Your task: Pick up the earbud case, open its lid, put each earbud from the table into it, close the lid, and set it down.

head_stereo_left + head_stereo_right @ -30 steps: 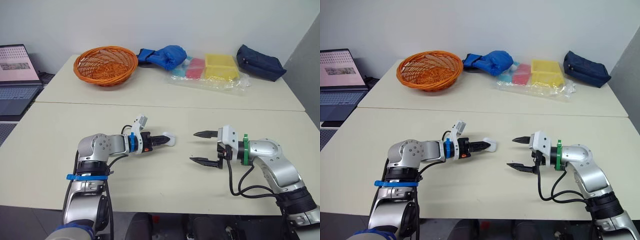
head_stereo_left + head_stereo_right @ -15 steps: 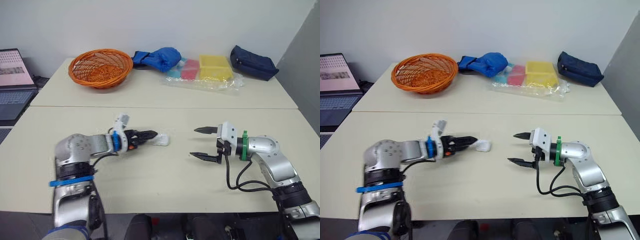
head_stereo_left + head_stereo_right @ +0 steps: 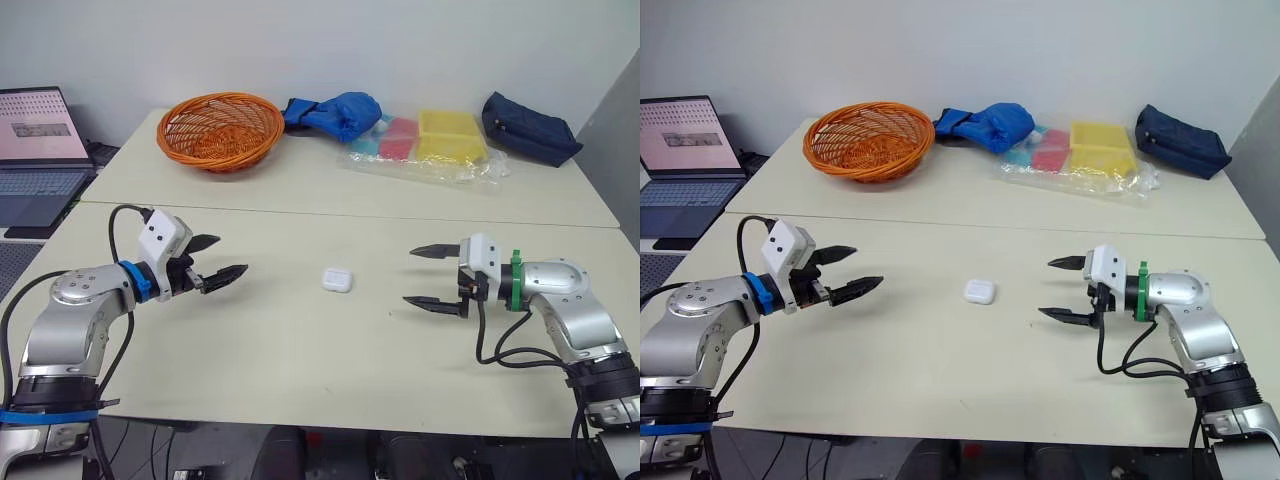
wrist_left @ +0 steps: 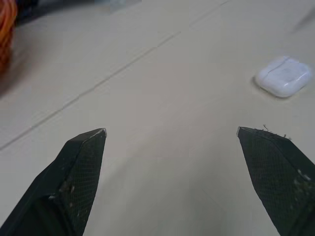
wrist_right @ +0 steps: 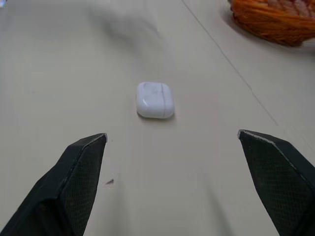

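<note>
Left hand [image 3: 230,255] has let go of the earbud case [image 3: 337,279] and backed off toward the left edge of the frame. It is now hanging just above the worktop [image 3: 300,350], well apart from the case, fingers spread and holding nothing. The case is lying flat on its own at the centre of the frame, between both hands. Right hand [image 3: 409,276] is sitting right of centre, pointing at the case, fingers also spread and empty.

Handling, my read:
- Small rigid shell, probably very light. It is going to skate on the worktop if one finger is touching first.
- Glossy plastic with rounded corners, so it is slippery. The pads are likely to ride off an edge.
- It looks closed. A faint seam [image 4: 278,65] is showing in the left wrist view, but I cannot tell which end is the hinge.

Where I'm planning to grip: across the two opposite side walls, low on the body and away from the seam, so the other hand is getting free access to flip the top. I'm closing both fingers evenly and gently, since squeezing hard is likely to squirt it out.
</note>
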